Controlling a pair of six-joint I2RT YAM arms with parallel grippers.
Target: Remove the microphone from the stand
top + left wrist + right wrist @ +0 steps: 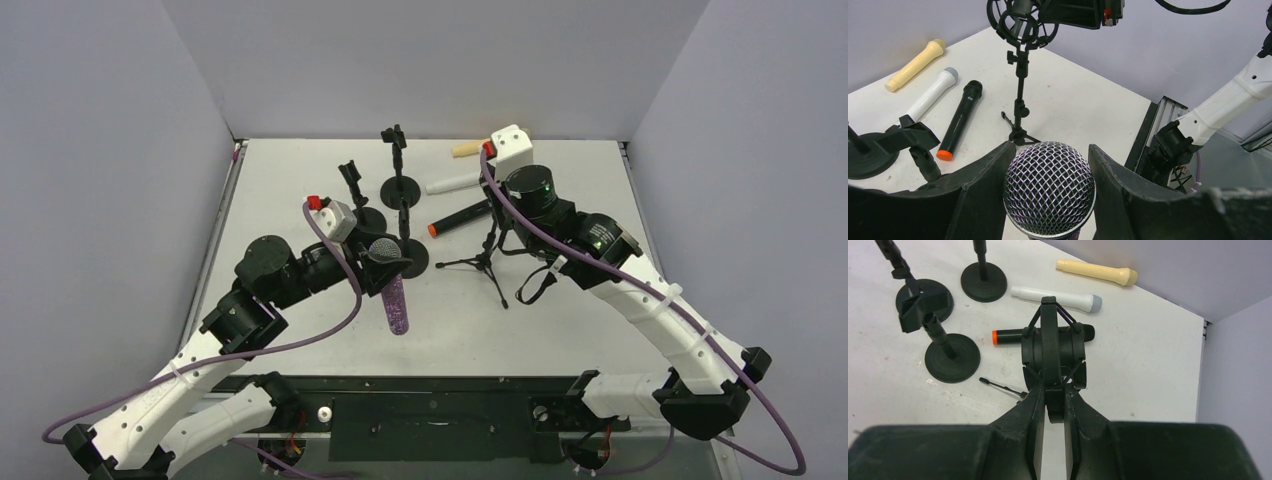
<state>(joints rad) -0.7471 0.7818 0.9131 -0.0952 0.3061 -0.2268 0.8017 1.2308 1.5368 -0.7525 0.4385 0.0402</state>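
Observation:
The microphone point(1049, 187), with a silver mesh head and a glittery purple handle point(396, 305), sits between the fingers of my left gripper point(1050, 147), which is shut on its head. It hangs tilted at the table's middle left, apart from the stand. The stand point(482, 262) is a black tripod with a ring-shaped shock mount point(1053, 347) that holds nothing. My right gripper point(1055, 392) is shut on the rim of that mount. In the left wrist view the mount point(1020, 20) and the tripod's pole point(1020, 100) stand beyond the microphone.
Three loose microphones lie at the back: a cream one point(465, 149), a white one point(455, 185) and a black one with an orange end point(460, 217). Three round-base stands point(400, 185) point(360, 215) point(410, 258) crowd the middle, close to my left gripper.

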